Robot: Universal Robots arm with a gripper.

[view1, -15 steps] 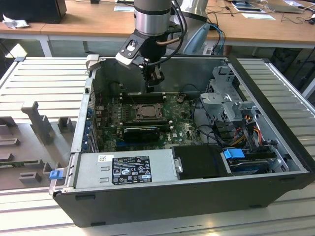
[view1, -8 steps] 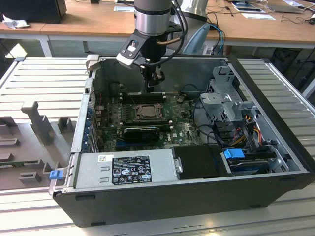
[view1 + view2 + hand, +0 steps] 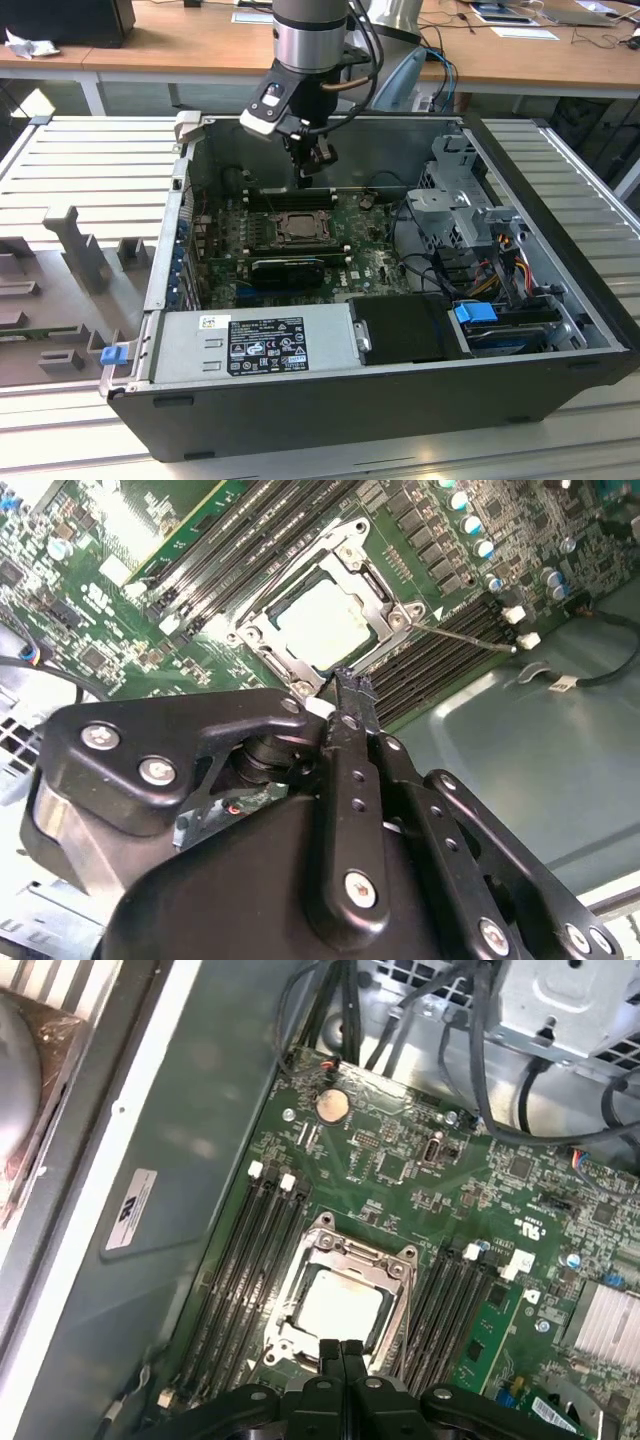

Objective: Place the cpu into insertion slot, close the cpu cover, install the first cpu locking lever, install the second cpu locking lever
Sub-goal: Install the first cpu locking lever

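The jaws were pressed together, gripping nothing, poised just above the near edge of the insertion slot (image 3: 298,228). The cpu (image 3: 340,1305) sat in that slot, with the cpu cover (image 3: 362,1248) lying down around its pale face.

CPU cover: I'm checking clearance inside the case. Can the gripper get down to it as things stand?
Probably yes: the gripper hangs just above the cpu cover, jaws shut, and nothing lies between them; the memory slots sit off to either side.
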